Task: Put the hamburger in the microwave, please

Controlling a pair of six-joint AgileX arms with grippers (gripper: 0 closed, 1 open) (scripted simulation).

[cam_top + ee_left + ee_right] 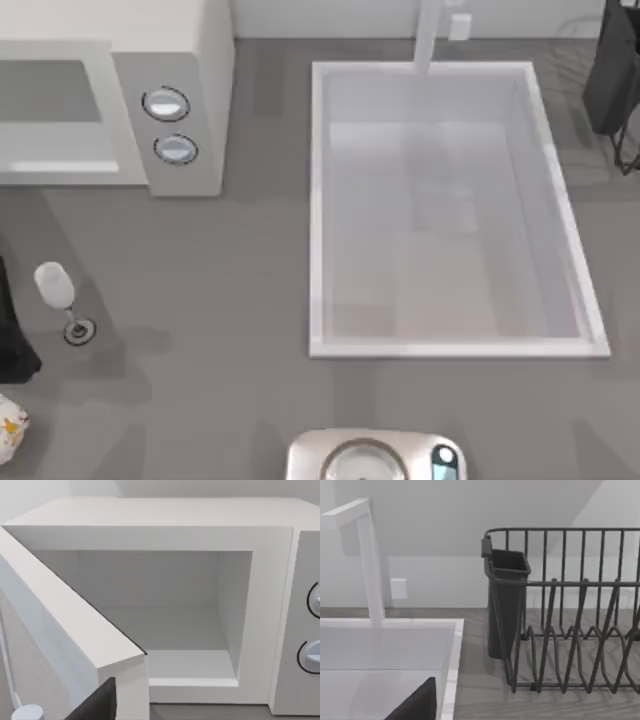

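At the near left edge of the table lies the hamburger [8, 428], untouched and cut off by the frame, with the silver scale [375, 457] along the near edge toward the middle. Just beyond the bun stands the wine glass [58, 290], close beside my left arm [10, 335]; whether that gripper is open or closed I cannot tell. Farther back, the microwave [170, 90] has its door [65, 630] swung wide and its cavity bare. I judge the opening done and the pick-up next: reaching back for the bun without toppling the glass. My right arm idles by the dish rack [570, 620], past the sink [320, 200].
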